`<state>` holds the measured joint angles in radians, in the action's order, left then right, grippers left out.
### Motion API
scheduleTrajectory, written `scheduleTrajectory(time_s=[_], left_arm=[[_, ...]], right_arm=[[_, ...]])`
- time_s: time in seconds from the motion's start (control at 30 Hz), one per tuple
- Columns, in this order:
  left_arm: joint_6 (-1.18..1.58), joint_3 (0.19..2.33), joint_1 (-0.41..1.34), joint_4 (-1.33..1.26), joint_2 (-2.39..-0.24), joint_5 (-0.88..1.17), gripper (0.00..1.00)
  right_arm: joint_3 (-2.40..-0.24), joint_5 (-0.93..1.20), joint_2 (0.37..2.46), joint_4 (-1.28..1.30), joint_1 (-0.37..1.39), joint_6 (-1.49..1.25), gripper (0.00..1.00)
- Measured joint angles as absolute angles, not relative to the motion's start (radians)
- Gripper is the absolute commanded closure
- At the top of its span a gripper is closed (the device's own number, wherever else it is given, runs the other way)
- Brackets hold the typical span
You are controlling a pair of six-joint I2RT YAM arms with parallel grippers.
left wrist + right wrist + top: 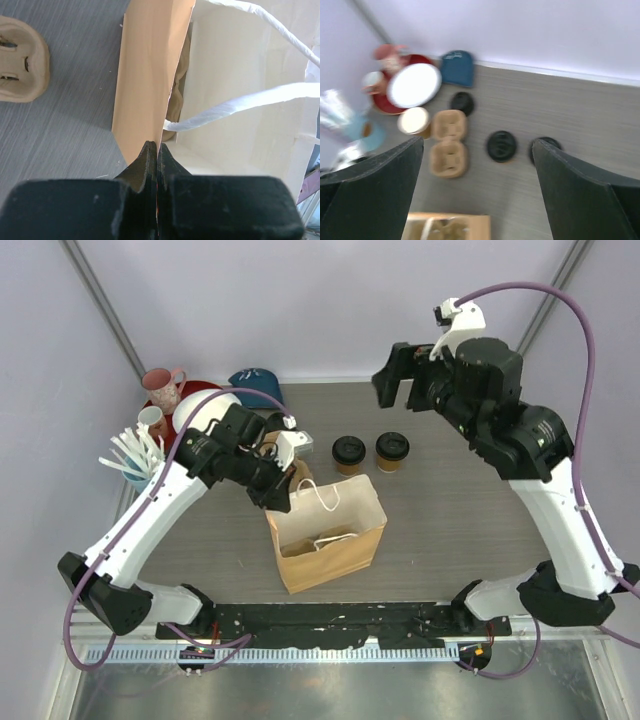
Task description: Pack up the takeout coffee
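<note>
Neither cup is packed yet: the left cup (349,453) and right cup (392,450) stand side by side on the table, just above the bag (325,535) at frame centre and outside it. The left gripper (277,498) is pressed together on the bag's left rim, apparently holding it open. The right gripper (400,388) hangs spread wide and empty at upper right. Both cups remain to be loaded.

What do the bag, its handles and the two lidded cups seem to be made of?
Bag: matte brown kraft paper, judging by its sharp creases.
Handles: white twisted paper cord, probably.
Lidded cups: tan paper walls, apparently; black lids, likely plastic, with moulded rings.
</note>
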<state>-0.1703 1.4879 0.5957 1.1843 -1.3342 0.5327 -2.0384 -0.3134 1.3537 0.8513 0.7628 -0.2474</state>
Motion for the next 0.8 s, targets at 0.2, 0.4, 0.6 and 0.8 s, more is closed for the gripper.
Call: scheduleTrajectory(time_s=[0.2, 0.4, 0.6, 0.8], left_arm=[[-0.189, 1.508, 0.596, 1.234, -1.32, 0.527, 1.0], [-0.21, 1.517, 0.596, 1.28, -1.271, 0.479, 1.0], [-0.216, 1.505, 0.596, 1.283, -1.243, 0.447, 1.0], [-0.198, 1.502, 0.596, 1.281, -1.265, 0.446, 1.0]], right_arm=[[-1.872, -0.204, 1.381, 0.881, 0.442, -0.188, 0.32], [-1.708, -0.059, 1.478, 0.862, 0.236, -0.187, 0.43], [-1.631, -0.041, 1.618, 0.797, 0.197, -0.211, 0.53], [-1.618, -0.036, 1.735, 0.768, 0.21, -0.217, 0.54]])
